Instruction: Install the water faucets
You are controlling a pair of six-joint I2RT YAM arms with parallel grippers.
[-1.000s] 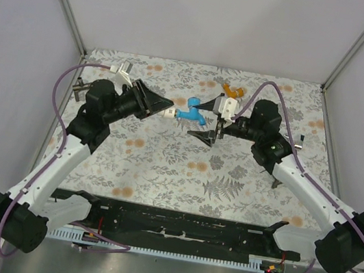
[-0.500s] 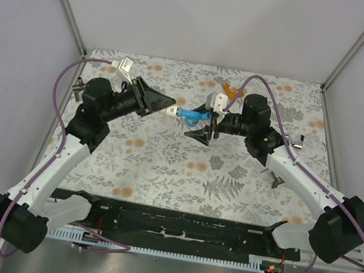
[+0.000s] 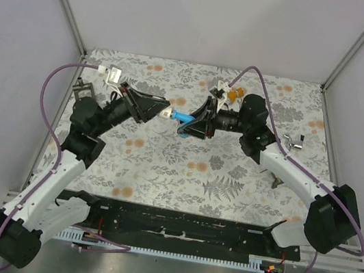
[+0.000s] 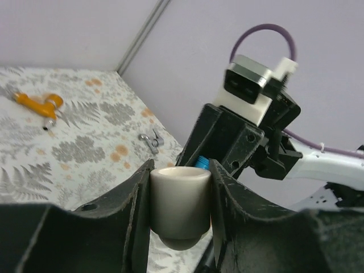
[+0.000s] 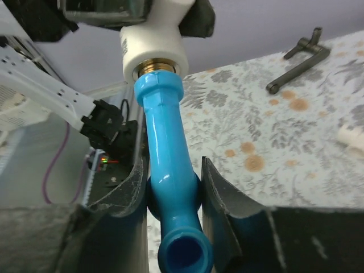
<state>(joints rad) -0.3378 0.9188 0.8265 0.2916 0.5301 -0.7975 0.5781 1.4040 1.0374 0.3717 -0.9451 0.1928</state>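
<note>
Right end effector (image 5: 173, 185) tight around blue faucet (image 5: 162, 125), left end effector (image 4: 179, 170) around white fitting (image 4: 179, 203) (orange faucet (image 4: 37, 103) well apart)

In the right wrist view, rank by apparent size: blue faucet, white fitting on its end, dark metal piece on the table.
1. blue faucet
2. white fitting
3. dark metal piece, but it lies farther from the camera, so its real size is unsure.
</note>
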